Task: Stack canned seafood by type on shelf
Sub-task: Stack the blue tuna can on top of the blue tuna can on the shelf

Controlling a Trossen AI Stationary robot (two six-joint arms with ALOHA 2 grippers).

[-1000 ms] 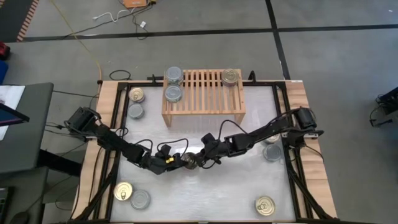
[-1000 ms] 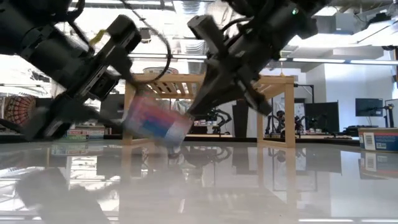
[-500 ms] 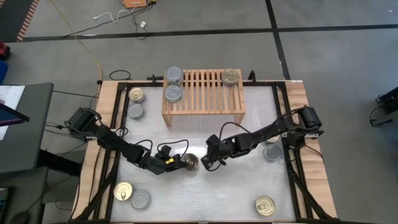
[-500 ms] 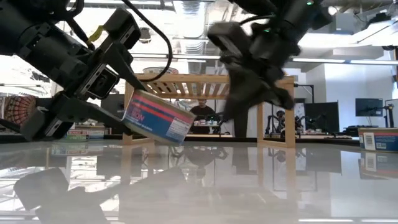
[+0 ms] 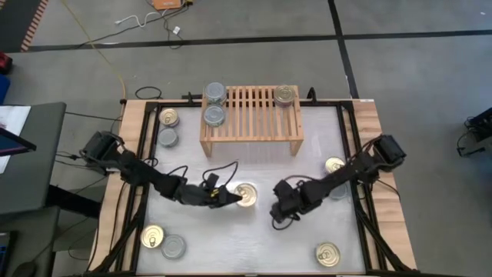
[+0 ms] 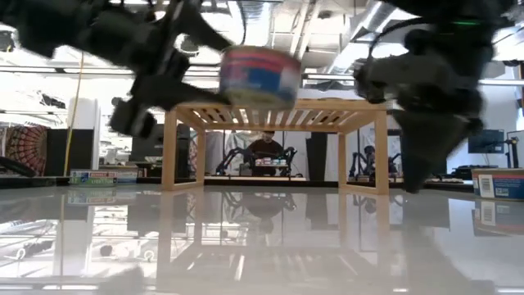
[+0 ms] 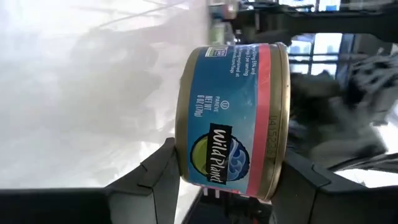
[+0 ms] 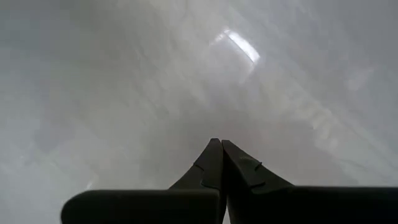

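From above, the left pincer (image 5: 231, 198) is gripping a gold-lidded tin (image 5: 246, 195) over the middle of the desk (image 5: 254, 242), lid facing up, while the right pincer (image 5: 278, 215) is hanging just beside it toward the desk's right edge, pressed shut and carrying nothing. The shelf (image 5: 251, 115) is sitting at the desk's far edge with two stacks of silver-topped tins (image 5: 214, 115) at its left end and a gold-lidded one (image 5: 284, 95) at its far right corner; more tins are lying loose near the left edge, the near left corner (image 5: 153, 237), the right edge (image 5: 334, 165) and the near right corner (image 5: 327, 253). At desk height, the carried tin (image 6: 260, 77) is riding clear of the surface, roughly level with the shelf top (image 6: 277, 105) behind it. Through the left wrist camera, the tin (image 7: 233, 121) is showing a blue and red paper label between gold rims, the two fingers (image 7: 155, 174) clamping opposite sides of its wall. It is probably dense for its size, rigid and unbreakable, but the glossy label looks slippery, so squeezing across the wall is looking like the sound hold. Through the right wrist camera, that pincer's fingers (image 8: 211, 163) are meeting tip to tip over bare desk.
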